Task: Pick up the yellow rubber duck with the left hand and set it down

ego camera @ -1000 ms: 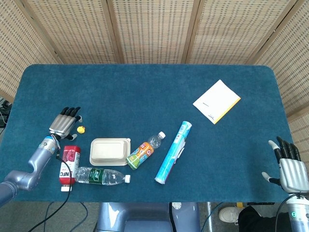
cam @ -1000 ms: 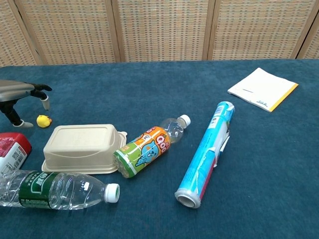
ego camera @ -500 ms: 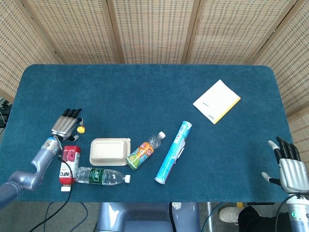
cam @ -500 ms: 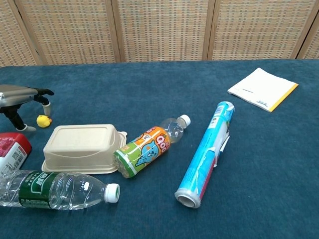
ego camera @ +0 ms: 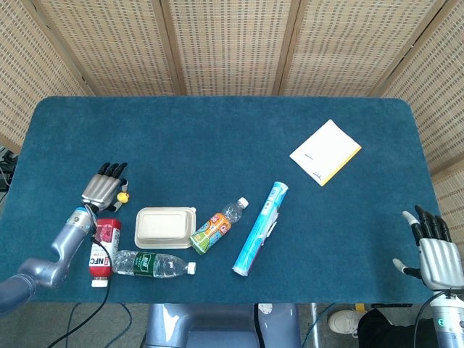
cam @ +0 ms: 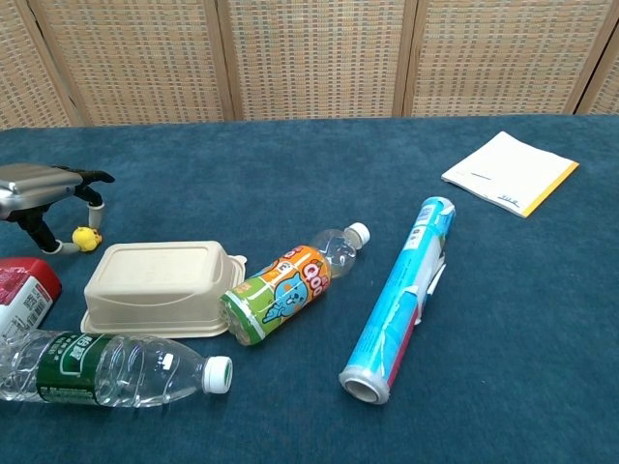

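Observation:
The small yellow rubber duck (ego camera: 124, 196) (cam: 87, 239) sits on the blue table (ego camera: 217, 145), just left of the beige lunch box. My left hand (ego camera: 104, 190) (cam: 44, 188) is low at the duck's left side with its fingers partly open. In the chest view the thumb reaches down close beside the duck on the left and a finger reaches down on the right, both seeming to touch it as they close. My right hand (ego camera: 433, 250) rests with fingers straight at the table's front right corner, holding nothing.
Close to the duck lie a beige lunch box (ego camera: 165, 228) (cam: 160, 285), a red bottle (ego camera: 104, 243) (cam: 24, 290) and a clear water bottle (ego camera: 152, 264) (cam: 106, 367). Further right are an orange drink bottle (ego camera: 217, 226), a blue roll (ego camera: 261, 228) and a notepad (ego camera: 325, 152).
My left hand has shifted slightly right, with thumb and finger now closer around the duck. The duck and the right hand have not moved.

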